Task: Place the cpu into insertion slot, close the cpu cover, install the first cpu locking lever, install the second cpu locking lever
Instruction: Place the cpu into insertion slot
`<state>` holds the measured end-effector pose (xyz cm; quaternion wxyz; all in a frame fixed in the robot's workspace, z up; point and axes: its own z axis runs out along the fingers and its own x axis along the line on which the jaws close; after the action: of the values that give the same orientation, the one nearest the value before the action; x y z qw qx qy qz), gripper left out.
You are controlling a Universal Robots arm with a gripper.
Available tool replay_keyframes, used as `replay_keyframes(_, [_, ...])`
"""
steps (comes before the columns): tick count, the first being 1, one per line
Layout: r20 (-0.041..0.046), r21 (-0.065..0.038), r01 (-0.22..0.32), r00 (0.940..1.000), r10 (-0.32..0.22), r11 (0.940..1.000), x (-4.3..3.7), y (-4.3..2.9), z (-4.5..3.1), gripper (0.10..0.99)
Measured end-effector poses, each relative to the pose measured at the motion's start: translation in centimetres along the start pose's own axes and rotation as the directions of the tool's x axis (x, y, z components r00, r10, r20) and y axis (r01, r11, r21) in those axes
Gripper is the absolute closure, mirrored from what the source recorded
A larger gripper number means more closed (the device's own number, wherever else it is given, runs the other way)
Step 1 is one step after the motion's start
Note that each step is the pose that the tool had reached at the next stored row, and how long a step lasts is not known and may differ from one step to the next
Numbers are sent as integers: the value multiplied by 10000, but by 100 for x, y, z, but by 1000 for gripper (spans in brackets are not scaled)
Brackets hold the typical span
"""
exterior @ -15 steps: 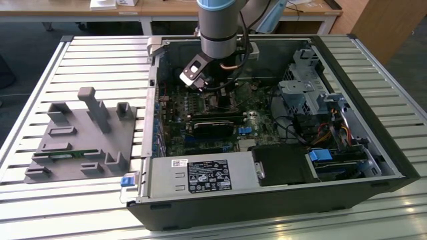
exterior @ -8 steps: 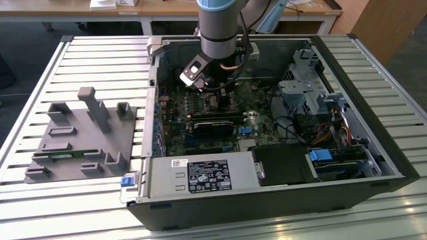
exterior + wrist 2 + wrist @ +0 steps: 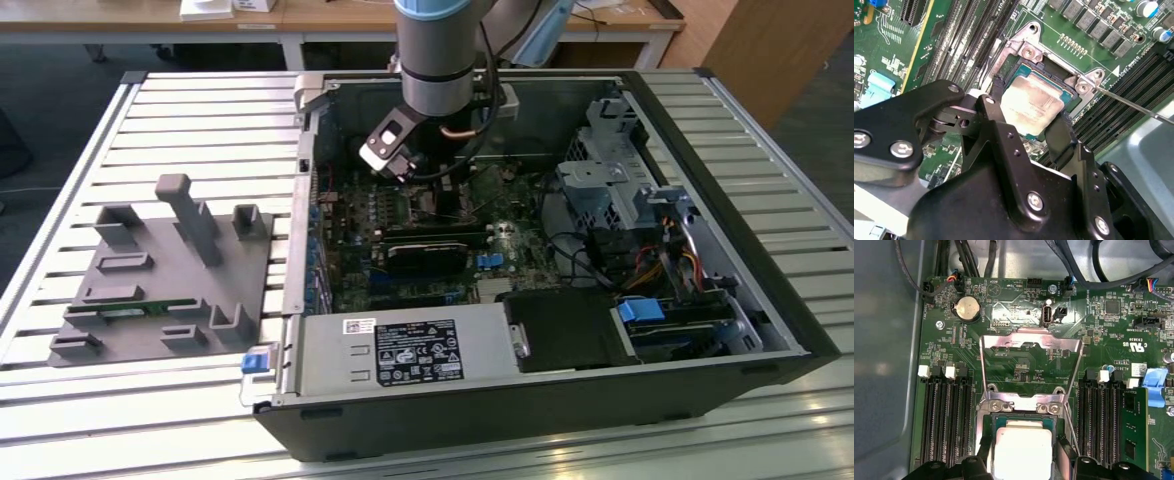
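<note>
My gripper [image 3: 424, 188] reaches down into the open computer case [image 3: 787, 330] over the motherboard. In both wrist views its two black fingers [image 3: 995, 92] [image 3: 1063, 452] stand against opposite edges of the cpu [image 3: 1030, 104] [image 3: 1021, 450], a silver-topped square chip. The chip lies in, or just above, the insertion slot [image 3: 1085, 84] [image 3: 1021, 405]; I cannot tell which. The cpu cover [image 3: 1031, 342] is swung open, lying back on the board beyond the slot. A thin wire locking lever [image 3: 1134, 104] [image 3: 1070, 426] sticks out beside the slot, unlatched.
Long black memory slots [image 3: 946, 415] [image 3: 1101, 412] flank the socket. A power supply [image 3: 400, 350] fills the case's near side, and a drive cage [image 3: 627, 180] with cables stands at the exterior view's right. A grey fixture block [image 3: 160, 280] rests on the slatted table at the exterior view's left.
</note>
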<state>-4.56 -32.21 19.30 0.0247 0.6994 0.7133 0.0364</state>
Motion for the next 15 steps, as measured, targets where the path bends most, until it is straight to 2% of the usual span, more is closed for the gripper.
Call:
replay_keyframes(9, [0,0,0,10000,0,10000,2,10,-116,486])
replay_keyframes(10, [0,0,0,10000,0,10000,2,11,-124,553])
replay_keyframes(12, [-1,-1,0,10000,0,10000,2,12,-130,553])
replay_keyframes(15, [0,1,0,10000,0,10000,2,12,-141,729])
